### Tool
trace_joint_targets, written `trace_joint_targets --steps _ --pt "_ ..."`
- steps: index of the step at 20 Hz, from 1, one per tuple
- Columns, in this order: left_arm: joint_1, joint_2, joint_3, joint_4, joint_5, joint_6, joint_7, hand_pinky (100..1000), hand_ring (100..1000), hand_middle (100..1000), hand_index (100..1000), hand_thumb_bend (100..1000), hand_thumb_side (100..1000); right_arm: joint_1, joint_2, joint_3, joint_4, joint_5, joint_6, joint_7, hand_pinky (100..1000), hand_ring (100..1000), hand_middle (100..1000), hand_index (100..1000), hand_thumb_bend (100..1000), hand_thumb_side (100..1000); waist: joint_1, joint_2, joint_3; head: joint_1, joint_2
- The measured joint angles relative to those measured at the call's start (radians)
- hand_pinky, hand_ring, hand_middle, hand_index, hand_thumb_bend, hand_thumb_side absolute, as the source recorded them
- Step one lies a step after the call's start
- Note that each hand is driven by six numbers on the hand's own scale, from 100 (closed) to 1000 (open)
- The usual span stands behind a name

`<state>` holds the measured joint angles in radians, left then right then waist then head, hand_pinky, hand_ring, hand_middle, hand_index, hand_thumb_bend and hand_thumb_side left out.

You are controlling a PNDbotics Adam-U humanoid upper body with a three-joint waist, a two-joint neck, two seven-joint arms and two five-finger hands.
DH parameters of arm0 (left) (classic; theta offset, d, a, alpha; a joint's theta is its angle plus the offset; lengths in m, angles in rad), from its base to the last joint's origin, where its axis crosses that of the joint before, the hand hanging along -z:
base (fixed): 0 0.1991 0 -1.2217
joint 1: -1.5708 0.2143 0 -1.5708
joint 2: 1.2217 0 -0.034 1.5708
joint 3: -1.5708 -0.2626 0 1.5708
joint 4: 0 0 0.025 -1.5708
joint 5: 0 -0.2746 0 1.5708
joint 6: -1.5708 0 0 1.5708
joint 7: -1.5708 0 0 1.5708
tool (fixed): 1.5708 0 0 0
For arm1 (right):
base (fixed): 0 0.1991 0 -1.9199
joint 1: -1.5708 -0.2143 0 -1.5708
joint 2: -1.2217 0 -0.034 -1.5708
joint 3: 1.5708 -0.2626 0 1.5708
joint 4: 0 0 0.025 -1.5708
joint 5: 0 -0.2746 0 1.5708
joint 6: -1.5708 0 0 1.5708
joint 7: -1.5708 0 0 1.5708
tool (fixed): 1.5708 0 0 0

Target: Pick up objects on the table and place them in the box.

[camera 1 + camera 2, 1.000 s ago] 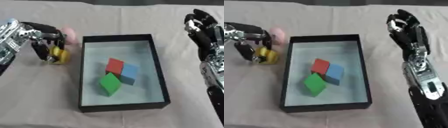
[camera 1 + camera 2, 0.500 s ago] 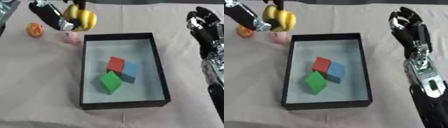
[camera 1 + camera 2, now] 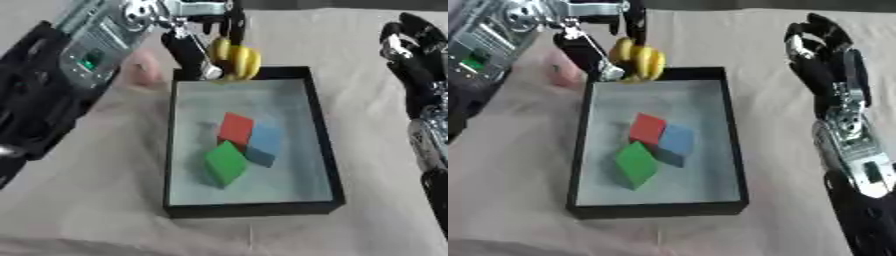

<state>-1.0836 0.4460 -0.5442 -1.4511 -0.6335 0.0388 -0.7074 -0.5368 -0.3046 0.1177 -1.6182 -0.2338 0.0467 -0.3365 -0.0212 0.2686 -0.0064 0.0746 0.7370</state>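
Over the far left corner of the box (image 3: 324, 150), my left hand (image 3: 197, 30) hangs with its fingers and thumb curled round a yellow object (image 3: 236, 61) that looks like a small bunch of bananas; the object sits above the box's far rim, clear of the floor inside. My forearm crosses the upper left of the view and covers much of the tabletop (image 3: 96, 200) on that side. Inside the box, three blocks lie close together near the middle of its pale floor: a red block (image 3: 235, 128) toward the far side, a blue block (image 3: 263, 144) touching it on the right, and a green block (image 3: 226, 163) nearer the front edge, tilted on a corner against the other two. Just outside the box's far left corner, a pink object (image 3: 140, 71) rests on the tabletop, partly hidden by my arm; I cannot make out its shape. Along the right edge of the tabletop my right hand (image 3: 820, 47) is raised, fingers relaxed and apart, holding nothing, well clear of the box.
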Motion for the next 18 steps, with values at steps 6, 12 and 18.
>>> trace_joint_targets --steps 6,12,18 --pt "0.0 -0.035 -0.017 0.075 -0.038 -0.053 -0.023 734 789 759 824 485 348 -0.005 0.001 0.0 -0.003 0.0 -0.001 0.001 798 769 761 829 220 294 0.001 0.0 -0.004 0.003 0.0" --pt "0.0 -0.028 0.008 0.059 -0.029 -0.044 -0.011 767 829 802 872 537 416 -0.006 0.001 0.001 -0.003 0.0 -0.002 0.002 798 769 761 829 220 298 0.005 0.0 -0.003 0.002 0.0" --pt "-0.026 0.113 0.097 -0.012 0.04 0.008 0.016 749 817 777 834 515 364 -0.004 0.001 0.001 -0.006 0.0 -0.002 0.002 799 769 761 829 221 295 0.013 0.0 0.006 -0.014 0.0"
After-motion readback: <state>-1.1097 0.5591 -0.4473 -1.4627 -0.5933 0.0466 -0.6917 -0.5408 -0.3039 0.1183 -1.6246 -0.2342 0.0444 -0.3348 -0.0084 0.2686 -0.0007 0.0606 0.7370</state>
